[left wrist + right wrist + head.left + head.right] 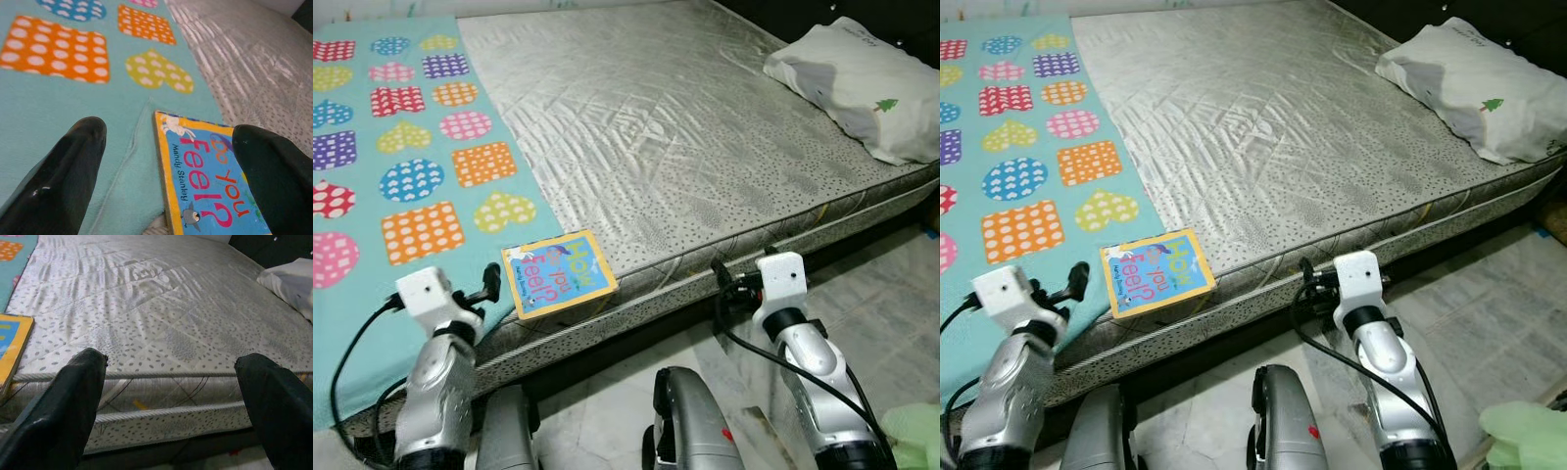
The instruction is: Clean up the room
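A blue and yellow picture book (560, 274) lies flat at the front edge of the bed, half on the teal blanket (401, 147) and half on the grey mattress (675, 127). My left gripper (489, 286) hovers just left of the book, open, with nothing between its fingers. In the left wrist view the book (210, 186) lies close ahead, between and beneath the spread fingers (73, 166). Further right, my right gripper (722, 277) is open and faces the mattress side (161, 416), and the book's corner (12, 345) shows off to one side.
A white pillow (862, 83) with a small green tree print rests at the bed's far right. The blanket carries coloured dotted hearts and squares. Tiled floor (881, 294) runs along the bed's near side, and something pale green (913, 431) sits at the bottom right corner.
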You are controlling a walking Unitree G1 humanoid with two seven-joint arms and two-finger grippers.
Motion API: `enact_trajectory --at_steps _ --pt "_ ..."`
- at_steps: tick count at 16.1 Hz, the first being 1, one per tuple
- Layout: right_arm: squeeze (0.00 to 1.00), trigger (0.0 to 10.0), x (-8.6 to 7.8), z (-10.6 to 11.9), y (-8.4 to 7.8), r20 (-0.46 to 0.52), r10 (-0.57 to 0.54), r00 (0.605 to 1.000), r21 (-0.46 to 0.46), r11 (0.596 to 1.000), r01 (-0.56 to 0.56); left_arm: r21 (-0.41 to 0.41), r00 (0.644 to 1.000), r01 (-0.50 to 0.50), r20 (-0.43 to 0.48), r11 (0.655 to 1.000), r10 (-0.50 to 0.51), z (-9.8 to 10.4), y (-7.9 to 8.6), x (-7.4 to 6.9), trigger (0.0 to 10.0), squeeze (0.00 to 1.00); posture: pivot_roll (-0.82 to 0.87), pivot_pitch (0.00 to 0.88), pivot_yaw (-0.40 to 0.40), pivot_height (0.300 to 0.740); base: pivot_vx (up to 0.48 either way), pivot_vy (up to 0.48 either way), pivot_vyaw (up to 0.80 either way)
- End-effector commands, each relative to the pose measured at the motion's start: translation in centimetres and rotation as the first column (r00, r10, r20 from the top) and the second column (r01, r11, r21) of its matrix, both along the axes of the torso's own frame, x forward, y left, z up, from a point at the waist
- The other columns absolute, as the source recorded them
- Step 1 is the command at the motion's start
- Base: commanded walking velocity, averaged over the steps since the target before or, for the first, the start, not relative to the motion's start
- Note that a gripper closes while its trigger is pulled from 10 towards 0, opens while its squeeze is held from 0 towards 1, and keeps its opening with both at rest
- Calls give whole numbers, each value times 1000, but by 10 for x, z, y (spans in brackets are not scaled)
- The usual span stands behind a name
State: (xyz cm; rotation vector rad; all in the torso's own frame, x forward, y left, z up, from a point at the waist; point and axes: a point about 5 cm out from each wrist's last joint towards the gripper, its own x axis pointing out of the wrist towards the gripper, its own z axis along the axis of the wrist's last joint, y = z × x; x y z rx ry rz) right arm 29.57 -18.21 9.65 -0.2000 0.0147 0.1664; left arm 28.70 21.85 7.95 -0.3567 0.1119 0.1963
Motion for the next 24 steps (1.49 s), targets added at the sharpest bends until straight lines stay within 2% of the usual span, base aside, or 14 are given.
enact_trajectory --at_steps 1,5,6,9,11,13,15,16,17,20,24 --pt "0 10000 -1 3 -5 6 -6 1000 0 1000 6 -12 1000 -3 -28 1000 3 -5 -2 0 10000 0 -91 157 -61 543 0 0 0" --pt "0 10000 -3 6 -13 7 -21 1000 -25 999 21 -50 997 19 -74 999 -22 -9 -2 11 10000 0 -112 176 -68 543 0 0 0" --pt "0 10000 -4 7 -15 6 -24 1000 -35 999 24 -80 991 27 -131 996 -37 -17 -2 16 10000 0 -115 178 -71 543 0 0 0" --pt "0 10000 -5 8 -17 14 -33 999 -62 997 33 -47 985 33 -168 998 -41 -21 1 22 10000 0 -133 182 -73 543 0 0 0" --pt "0 10000 -6 13 -19 23 -29 999 -71 997 31 -83 970 81 -223 993 -97 -29 -6 26 10000 0 -154 184 -73 543 0 0 0" --pt "0 10000 -9 19 -21 23 -13 1000 -46 999 14 -153 958 110 -245 982 -145 -34 -13 31 10000 0 -164 185 -74 543 0 0 0" --pt "0 10000 -15 25 -16 3 63 998 11 998 -63 -171 944 139 -275 975 -183 -39 -17 32 10000 0 -187 186 -79 543 0 0 0" --pt "0 10000 -23 30 -9 -31 162 986 47 986 -161 -212 929 171 -291 962 -230 -43 -21 33 10000 0 -187 186 -79 543 0 0 0" --pt "0 10000 -26 32 -8 -44 181 982 48 983 -179 -231 923 183 -293 956 -248 -43 -22 34 10000 0 -205 188 -80 543 0 0 0" --pt "0 10000 -27 46 -10 -44 173 984 80 982 -169 -285 909 159 -331 945 -253 -51 -18 31 10000 0 -213 192 -82 543 0 0 0" --pt "0 10000 -27 50 -8 -41 186 982 56 981 -183 -332 922 157 -288 930 -258 -52 -12 29 10000 0 -214 196 -83 543 0 0 0"
